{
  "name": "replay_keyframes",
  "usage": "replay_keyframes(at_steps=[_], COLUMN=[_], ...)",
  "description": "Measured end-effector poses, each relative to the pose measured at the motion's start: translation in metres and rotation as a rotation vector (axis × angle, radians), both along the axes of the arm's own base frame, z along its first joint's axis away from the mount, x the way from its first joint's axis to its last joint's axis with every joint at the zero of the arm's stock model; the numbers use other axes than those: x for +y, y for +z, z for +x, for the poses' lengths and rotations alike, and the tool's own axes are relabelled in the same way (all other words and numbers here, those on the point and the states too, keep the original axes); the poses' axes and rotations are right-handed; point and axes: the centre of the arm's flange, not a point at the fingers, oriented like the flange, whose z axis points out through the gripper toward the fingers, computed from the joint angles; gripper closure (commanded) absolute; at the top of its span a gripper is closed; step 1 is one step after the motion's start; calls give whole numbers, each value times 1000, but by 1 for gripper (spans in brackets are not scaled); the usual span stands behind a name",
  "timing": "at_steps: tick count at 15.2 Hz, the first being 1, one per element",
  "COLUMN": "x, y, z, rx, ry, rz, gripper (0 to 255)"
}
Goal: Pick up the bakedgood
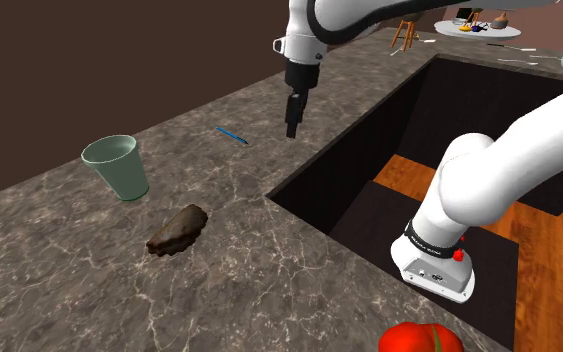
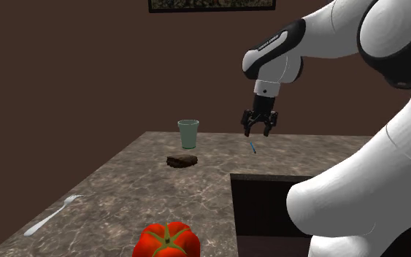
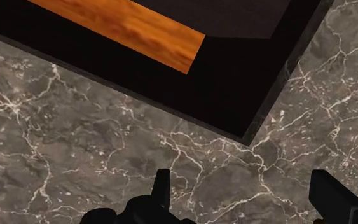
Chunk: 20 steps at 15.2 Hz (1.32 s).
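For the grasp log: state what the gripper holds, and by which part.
Nothing. The gripper hangs open over the counter, apart from the brown baked good.

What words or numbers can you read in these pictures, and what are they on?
White lettering on the dark band near the arm's base: too small to read.
White lettering on the arm's dark wrist joint: too blurred to read.
No writing shows on the green cup, the brown baked good, the tomato or the fork.
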Motion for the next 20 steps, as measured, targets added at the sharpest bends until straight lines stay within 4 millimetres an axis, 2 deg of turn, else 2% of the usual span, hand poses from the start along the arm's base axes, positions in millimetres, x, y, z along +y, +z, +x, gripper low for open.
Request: replay_keyframes(at_steps=[2, 10, 20], x=[19, 105, 224], y=[-9, -39, -78], z=[18, 66, 99], rx=[-10, -51, -102], ry=[52, 258, 515], rz=[2, 8, 17], gripper=[0, 0, 0])
